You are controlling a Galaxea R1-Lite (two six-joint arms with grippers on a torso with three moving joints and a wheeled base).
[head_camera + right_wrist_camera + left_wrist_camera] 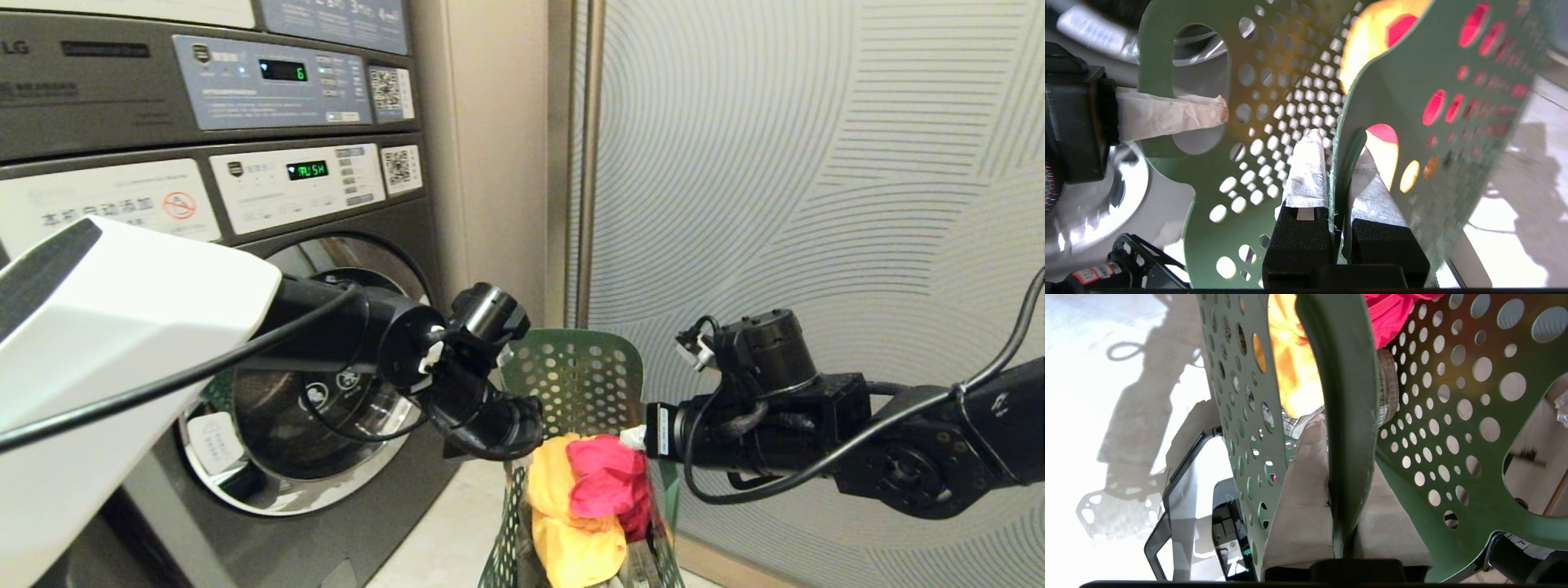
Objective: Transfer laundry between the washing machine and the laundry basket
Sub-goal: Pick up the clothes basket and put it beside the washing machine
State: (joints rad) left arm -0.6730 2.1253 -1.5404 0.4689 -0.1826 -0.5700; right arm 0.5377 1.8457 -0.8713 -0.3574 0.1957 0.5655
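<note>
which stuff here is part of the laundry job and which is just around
In the job: green basket, yellow garment, pink garment, washing machine, left gripper and right gripper, both clamped on the basket's walls.

Just around: upper machine, patterned wall panel.

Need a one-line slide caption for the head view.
Left gripper and right gripper clamp opposite rims of the green laundry basket, holding yellow and pink laundry, beside the washing machine.
</note>
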